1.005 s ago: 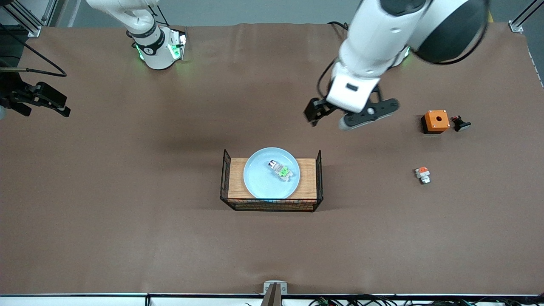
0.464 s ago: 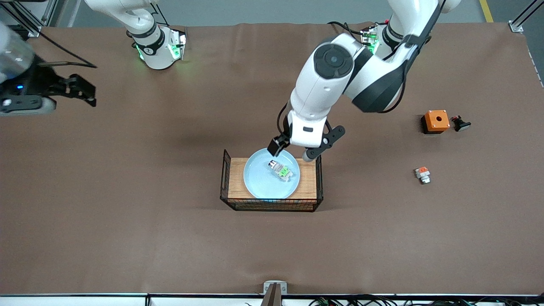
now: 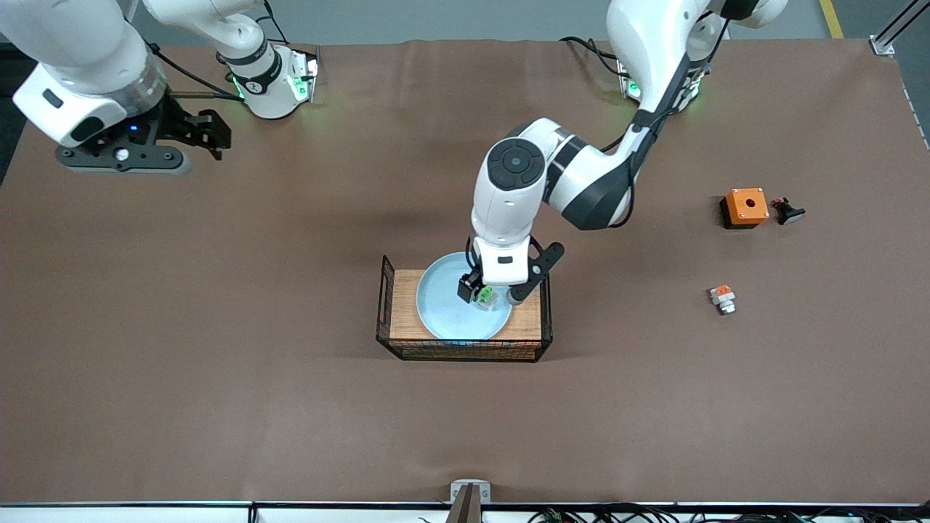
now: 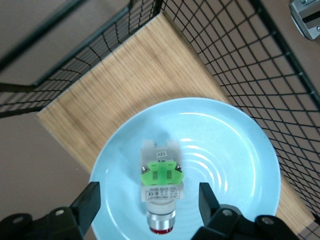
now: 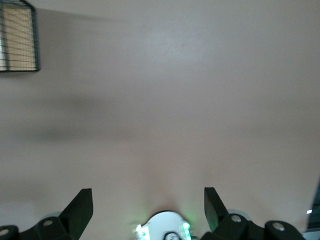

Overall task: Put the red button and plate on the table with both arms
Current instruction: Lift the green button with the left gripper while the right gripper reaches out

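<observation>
Right gripper (image 3: 211,134): hanging over bare table (image 3: 218,407) at the right arm's end, fingers spread wide, gripping nothing.

Wire rack (image 3: 463,352): sitting mid-table under the left gripper, its wooden top carrying the plate (image 3: 443,312).

Plate contents: the red button (image 4: 161,186) is lying on its side in the plate, green block up.

Left gripper (image 3: 481,290): reaching down into the plate, fingers (image 4: 90,200) standing open either side of the button, not touching it.

Hard to see: from the front, the left gripper is covering most of the button; the wrist view is showing all of it, red tip included.

Past the left gripper: an orange box (image 3: 745,207), a black button (image 3: 787,211) and a white part with orange top (image 3: 722,298) are lying toward the left arm's end.
</observation>
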Robot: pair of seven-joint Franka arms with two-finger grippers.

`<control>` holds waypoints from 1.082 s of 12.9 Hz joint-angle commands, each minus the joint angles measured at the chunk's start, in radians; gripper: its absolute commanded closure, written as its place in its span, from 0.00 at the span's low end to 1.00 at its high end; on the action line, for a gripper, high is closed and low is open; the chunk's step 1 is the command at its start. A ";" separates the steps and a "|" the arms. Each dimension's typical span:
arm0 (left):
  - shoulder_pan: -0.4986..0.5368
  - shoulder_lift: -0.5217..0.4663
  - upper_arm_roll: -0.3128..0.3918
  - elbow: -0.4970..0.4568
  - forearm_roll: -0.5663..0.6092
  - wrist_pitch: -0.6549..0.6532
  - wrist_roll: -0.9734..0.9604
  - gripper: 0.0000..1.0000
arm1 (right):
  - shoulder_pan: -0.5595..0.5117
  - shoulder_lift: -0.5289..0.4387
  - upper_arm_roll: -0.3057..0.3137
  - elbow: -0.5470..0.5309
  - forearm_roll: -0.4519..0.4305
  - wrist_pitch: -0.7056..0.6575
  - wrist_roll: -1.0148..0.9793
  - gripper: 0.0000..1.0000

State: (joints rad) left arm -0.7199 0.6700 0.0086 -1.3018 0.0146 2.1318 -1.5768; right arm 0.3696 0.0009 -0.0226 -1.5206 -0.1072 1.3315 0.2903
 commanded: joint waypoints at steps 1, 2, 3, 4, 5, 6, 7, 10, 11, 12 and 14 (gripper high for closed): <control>-0.023 0.029 0.027 0.038 0.018 0.020 -0.025 0.17 | 0.003 -0.088 -0.008 -0.113 0.069 0.072 0.058 0.04; -0.023 0.039 0.027 0.038 0.018 0.036 -0.025 0.21 | 0.003 -0.122 -0.010 -0.166 0.095 0.102 0.090 0.03; -0.023 0.046 0.027 0.038 0.018 0.048 -0.025 0.26 | 0.006 -0.143 -0.007 -0.200 0.110 0.132 0.177 0.02; -0.023 0.051 0.027 0.038 0.018 0.049 -0.025 0.33 | 0.014 -0.151 0.003 -0.219 0.112 0.143 0.264 0.00; -0.024 0.052 0.025 0.038 0.018 0.051 -0.025 0.48 | 0.037 -0.157 0.016 -0.222 0.112 0.155 0.370 0.00; -0.023 0.054 0.025 0.038 0.018 0.051 -0.023 0.68 | 0.067 -0.154 0.021 -0.223 0.112 0.164 0.474 0.00; -0.023 0.054 0.025 0.038 0.018 0.051 -0.022 0.84 | 0.112 -0.150 0.021 -0.227 0.112 0.182 0.598 0.00; -0.021 0.040 0.025 0.036 0.018 0.030 -0.023 0.99 | 0.239 -0.148 0.021 -0.279 0.112 0.297 0.865 0.04; -0.019 0.030 0.025 0.038 0.018 -0.011 -0.022 1.00 | 0.274 -0.142 0.021 -0.277 0.112 0.332 0.974 0.04; -0.010 -0.013 0.031 0.036 0.018 -0.042 -0.014 1.00 | 0.316 -0.116 0.021 -0.277 0.112 0.380 1.076 0.04; -0.006 -0.094 0.062 0.036 0.019 -0.120 -0.002 1.00 | 0.365 -0.058 0.021 -0.277 0.112 0.481 1.272 0.04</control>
State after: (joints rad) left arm -0.7270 0.6764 0.0412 -1.2541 0.0147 2.1018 -1.5806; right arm 0.6950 -0.1040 0.0091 -1.7951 -0.0025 1.7386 1.4088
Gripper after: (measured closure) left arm 0.581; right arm 0.035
